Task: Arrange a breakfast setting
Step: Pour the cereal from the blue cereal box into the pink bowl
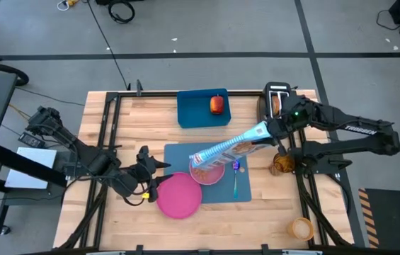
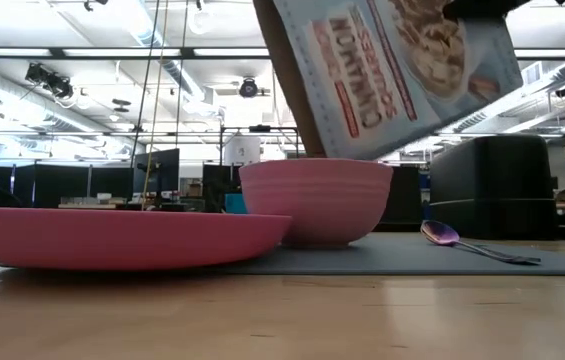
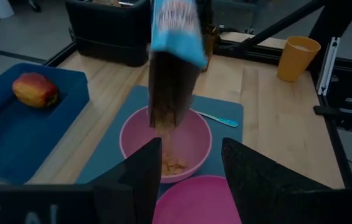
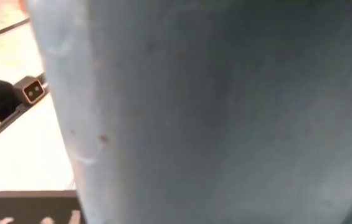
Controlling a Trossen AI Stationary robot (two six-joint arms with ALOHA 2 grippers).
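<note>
Nearest us, our pink plate (image 2: 112, 238) overlaps the mat (image 1: 178, 156) at its 7 o'clock corner. We have the bowl (image 1: 207, 172) and spoon (image 1: 236, 177) on the mat, and our right gripper (image 1: 270, 129) clenches a cereal box (image 1: 226, 148), pouring into the bowl. Our left gripper (image 1: 153, 177) waits released at the plate's 9 o'clock. Apple (image 1: 217, 105) sits at 12 in the blue tray (image 1: 192, 113); cup (image 1: 301, 228) at 4, both still unplaced, we judge.
</note>
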